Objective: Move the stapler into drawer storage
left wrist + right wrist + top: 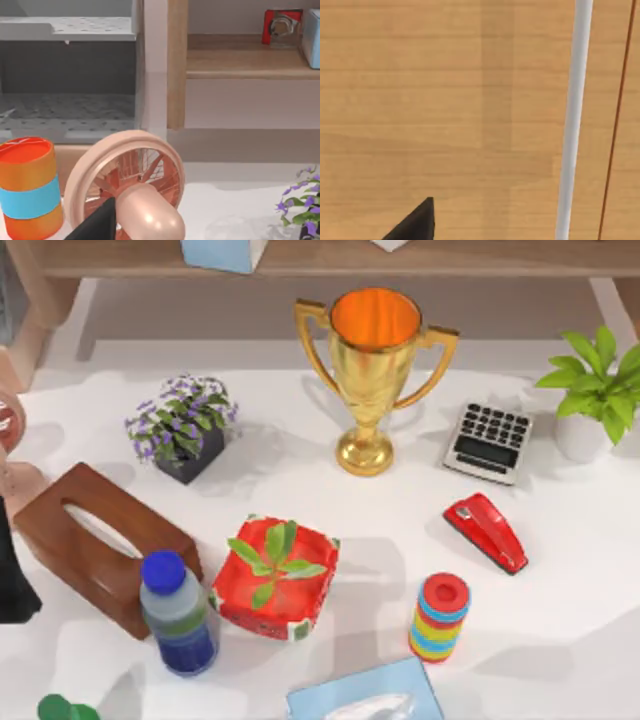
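The red stapler (486,531) lies flat on the white desk (580,580) out toward four o'clock, just below the calculator (489,442) and up-right of the stack of coloured rings (439,617), touching neither. The left arm (12,570) sits at the desk's nine o'clock edge, beside the wooden tissue box (100,540). Whether either claw is spread or pressed together, I cannot tell.

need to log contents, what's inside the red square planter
A small green leafy plant stands in the red square planter, near the middle of the table in the top view. Its leaves cover much of the inside, so the soil beneath them cannot be made out.
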{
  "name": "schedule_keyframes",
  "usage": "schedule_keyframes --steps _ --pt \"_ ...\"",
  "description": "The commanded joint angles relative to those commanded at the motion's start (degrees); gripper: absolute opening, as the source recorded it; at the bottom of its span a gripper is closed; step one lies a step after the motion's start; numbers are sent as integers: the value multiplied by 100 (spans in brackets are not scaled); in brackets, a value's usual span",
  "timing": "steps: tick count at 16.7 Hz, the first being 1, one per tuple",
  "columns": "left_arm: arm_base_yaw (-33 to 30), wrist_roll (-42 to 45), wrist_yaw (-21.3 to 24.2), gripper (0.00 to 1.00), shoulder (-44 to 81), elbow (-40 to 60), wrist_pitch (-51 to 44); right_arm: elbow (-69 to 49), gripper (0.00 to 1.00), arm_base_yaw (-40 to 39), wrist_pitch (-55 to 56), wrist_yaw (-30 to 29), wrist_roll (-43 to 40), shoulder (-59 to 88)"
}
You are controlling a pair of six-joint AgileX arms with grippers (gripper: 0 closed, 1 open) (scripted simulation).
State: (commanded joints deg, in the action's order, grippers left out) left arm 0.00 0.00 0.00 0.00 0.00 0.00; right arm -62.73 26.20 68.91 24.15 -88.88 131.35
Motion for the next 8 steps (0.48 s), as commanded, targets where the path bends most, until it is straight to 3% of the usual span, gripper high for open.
schedule_keyframes --steps 8 --pt "0 0 0 100 0 0 0 -189 100 -38 -69 -41 -37 117"
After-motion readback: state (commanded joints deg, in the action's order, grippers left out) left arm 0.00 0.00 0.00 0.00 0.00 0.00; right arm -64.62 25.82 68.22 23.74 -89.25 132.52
